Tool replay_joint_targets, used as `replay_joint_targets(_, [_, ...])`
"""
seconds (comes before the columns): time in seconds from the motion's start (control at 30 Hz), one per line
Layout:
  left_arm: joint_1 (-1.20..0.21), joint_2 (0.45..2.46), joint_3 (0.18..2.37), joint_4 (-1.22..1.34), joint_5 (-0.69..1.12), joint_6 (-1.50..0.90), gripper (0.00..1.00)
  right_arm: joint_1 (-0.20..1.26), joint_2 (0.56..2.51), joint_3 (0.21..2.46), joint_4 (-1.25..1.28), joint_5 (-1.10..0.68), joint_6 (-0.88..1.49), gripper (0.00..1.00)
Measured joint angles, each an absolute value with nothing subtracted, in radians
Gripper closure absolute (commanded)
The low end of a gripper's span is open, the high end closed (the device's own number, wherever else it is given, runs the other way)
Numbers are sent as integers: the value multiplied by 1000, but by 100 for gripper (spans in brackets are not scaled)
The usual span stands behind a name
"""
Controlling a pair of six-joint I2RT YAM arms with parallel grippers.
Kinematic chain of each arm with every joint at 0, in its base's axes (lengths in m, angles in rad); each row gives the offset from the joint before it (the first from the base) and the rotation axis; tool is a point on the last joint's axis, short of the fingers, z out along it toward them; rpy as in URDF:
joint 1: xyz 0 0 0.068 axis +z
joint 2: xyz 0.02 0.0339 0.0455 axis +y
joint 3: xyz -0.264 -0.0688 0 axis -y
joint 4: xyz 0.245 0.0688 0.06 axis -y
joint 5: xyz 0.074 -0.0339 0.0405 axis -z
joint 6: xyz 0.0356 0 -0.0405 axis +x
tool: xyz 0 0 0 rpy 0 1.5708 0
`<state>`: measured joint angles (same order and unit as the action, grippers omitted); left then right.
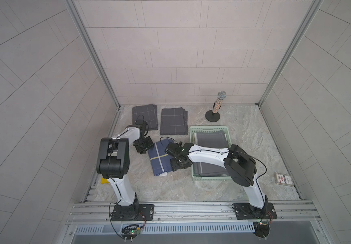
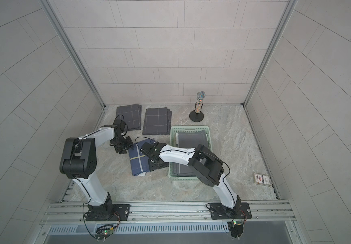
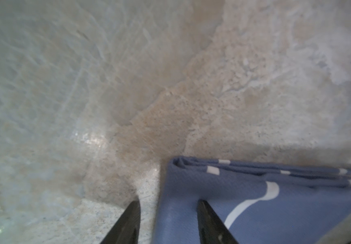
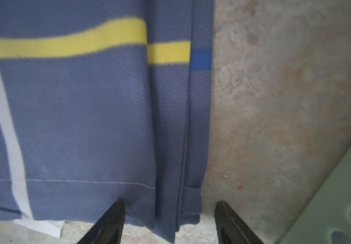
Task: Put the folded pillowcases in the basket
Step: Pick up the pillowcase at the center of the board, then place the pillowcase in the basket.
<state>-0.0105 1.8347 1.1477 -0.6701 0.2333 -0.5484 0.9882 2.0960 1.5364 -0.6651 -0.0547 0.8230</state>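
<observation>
The basket point(image 1: 208, 127) stands just beside the pillowcase point(image 1: 159, 162); nearer table point(image 1: 170, 190) bare.

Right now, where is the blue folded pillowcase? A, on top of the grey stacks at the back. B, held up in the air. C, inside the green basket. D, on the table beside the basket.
D: the blue pillowcase lies on the table next to the basket, which holds only grey cloth.

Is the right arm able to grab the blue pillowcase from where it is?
Probably yes. The right gripper is open at the edge of the pillowcase nearest the basket. That edge lies between its jaws, and nothing seems to block it.
</observation>
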Motion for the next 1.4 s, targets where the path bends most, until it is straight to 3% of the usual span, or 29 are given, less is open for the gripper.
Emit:
replay_joint_targets(0.17, [-9,1835,1138,-635,286,-551,70,989,2084,1514,-635,-62,839,34])
replay_joint_targets(0.27, [-6,1837,1132,-618,316,-549,79,988,2084,1514,-620,-66,839,42])
replay_joint_targets(0.37, [-6,1840,1132,-611,334,-548,84,987,2090,1519,-604,-80,838,59])
replay_joint_targets(0.47, [-6,1840,1129,-607,341,-547,91,987,2104,1531,-586,-98,833,89])
replay_joint_targets(0.53, [-7,1840,1128,-607,341,-547,97,987,2112,1538,-576,-108,828,100])
replay_joint_targets(0.7, [-27,1819,1127,-621,305,-545,100,989,2109,1537,-574,-109,815,100])
replay_joint_targets(0.87, [-106,1659,1102,-667,242,-544,100,1001,2040,1465,-566,-93,793,100])
replay_joint_targets(1.13, [-278,1287,1113,-673,178,-561,100,1007,1629,1325,-611,2,772,100])
replay_joint_targets(1.4, [-520,1420,1349,-647,137,-598,100,925,1270,1139,-678,85,771,100])
